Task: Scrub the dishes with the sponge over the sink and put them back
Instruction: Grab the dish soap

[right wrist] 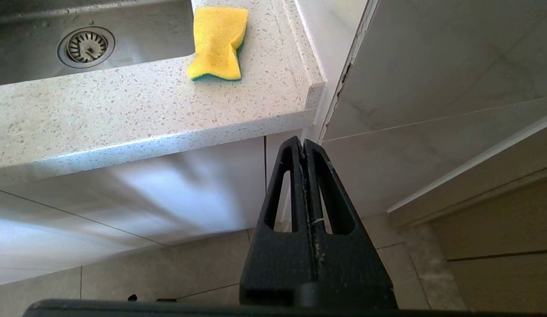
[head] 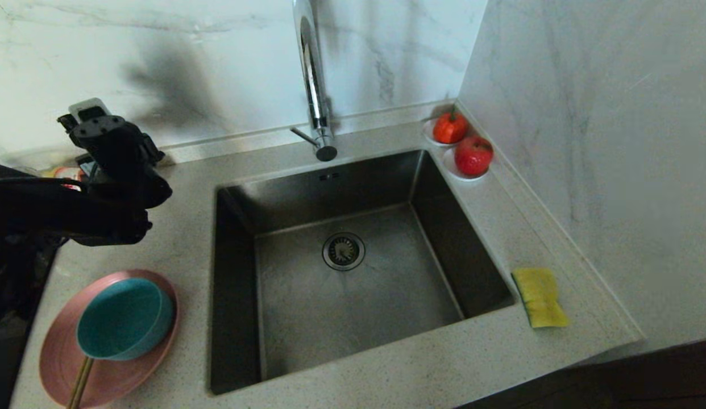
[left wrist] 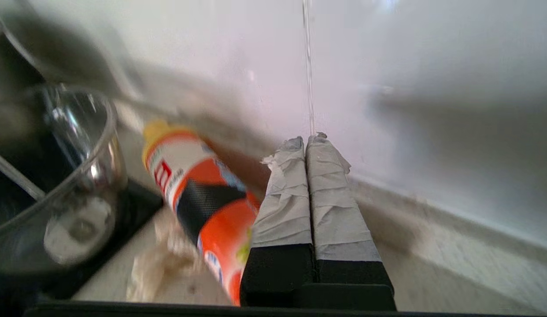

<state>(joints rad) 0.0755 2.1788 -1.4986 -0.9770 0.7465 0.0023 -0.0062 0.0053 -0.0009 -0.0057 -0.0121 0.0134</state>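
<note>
Yellow foam with a thin green layer underneath, the sponge [head: 539, 297] lies flat on the speckled surface [head: 398, 375] just right of the sink [head: 353, 272], near the front right corner. That dark steel basin holds only its round drain strainer [head: 343, 250], with the chrome tap [head: 313, 79] rising behind it. On the surface to the left of the sink sits the pink plate [head: 63, 363], the teal bowl [head: 124, 319] resting on it and thin wooden sticks [head: 80, 383] lying across the plate's front. Two white saucers with red fruit [head: 462, 146] stand at the back right corner. The left claw [left wrist: 305, 143], its taped fingers pressed together on nothing, is raised near the back wall beside an orange-and-white bottle [left wrist: 198, 198] and a glass jug [left wrist: 57, 176]. The right claw [right wrist: 303, 143] hangs below the surface's edge, fingers together and empty.
</note>
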